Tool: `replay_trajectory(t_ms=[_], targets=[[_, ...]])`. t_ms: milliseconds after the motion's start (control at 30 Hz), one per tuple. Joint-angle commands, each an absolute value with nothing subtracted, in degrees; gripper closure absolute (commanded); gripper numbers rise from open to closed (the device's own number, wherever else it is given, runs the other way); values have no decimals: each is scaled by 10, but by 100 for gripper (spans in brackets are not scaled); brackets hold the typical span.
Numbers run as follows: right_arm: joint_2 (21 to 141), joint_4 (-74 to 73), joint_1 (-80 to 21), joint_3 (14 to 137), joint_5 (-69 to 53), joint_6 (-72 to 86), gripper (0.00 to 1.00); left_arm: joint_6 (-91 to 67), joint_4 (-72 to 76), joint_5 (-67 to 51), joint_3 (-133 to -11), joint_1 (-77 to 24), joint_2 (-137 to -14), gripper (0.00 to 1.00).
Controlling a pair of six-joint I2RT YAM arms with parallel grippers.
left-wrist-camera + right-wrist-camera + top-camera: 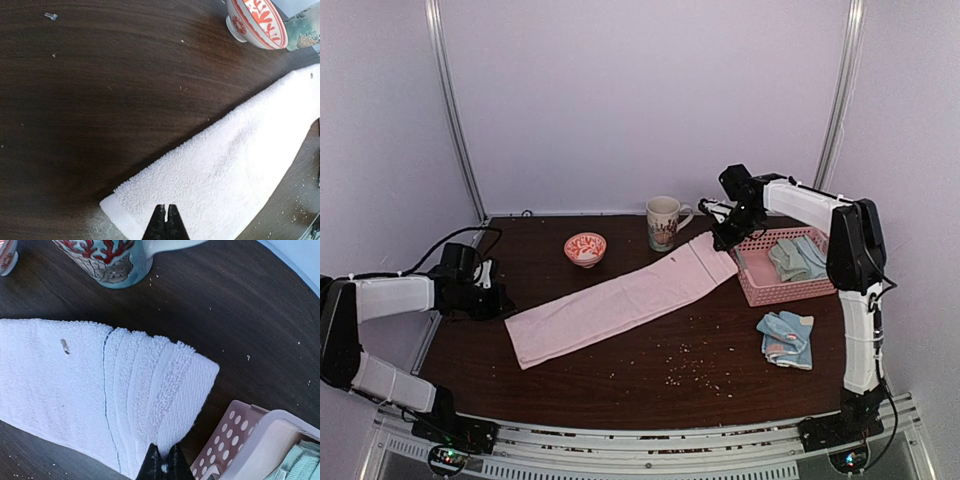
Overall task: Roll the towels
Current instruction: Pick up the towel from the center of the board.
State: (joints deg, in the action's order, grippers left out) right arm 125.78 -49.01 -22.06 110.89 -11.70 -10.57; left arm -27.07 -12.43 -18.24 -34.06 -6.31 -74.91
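On a dark wooden table (620,385) ringed by pale walls (640,100), I see the pink towel (620,300) lying flat and diagonal. My right gripper (161,466) pinches its far edge beside the basket (790,291); my left gripper (166,222) sits closed and empty at its near end.

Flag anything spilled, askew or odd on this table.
Pale crumbs are scattered over the dark table in front of the pink towel, like a spill. A small speck sits on that towel near its far end. Nothing else stands out.
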Motion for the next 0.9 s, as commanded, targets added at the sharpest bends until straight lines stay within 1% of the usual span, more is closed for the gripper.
replay_trajectory(t_ms=[0, 167, 367, 567, 633, 867], targets=[[1234, -527, -219, 1133, -201, -101, 100, -247, -145, -238, -350, -60, -753, 100], [1233, -538, -224, 1136, -312, -74, 100, -266, -174, -243, -348, -64, -748, 100], [1222, -511, -253, 1115, -432, -33, 100, -270, -265, -221, -379, -66, -767, 100], [1231, -485, -298, 1107, -501, 5, 100, -280, -323, -183, -396, -67, -773, 99], [1240, -482, -312, 1111, -511, 11, 100, -285, -323, -175, -392, -67, -771, 97], [1261, -458, -347, 1139, -521, 45, 100, -293, -297, -172, -373, -77, -793, 96]])
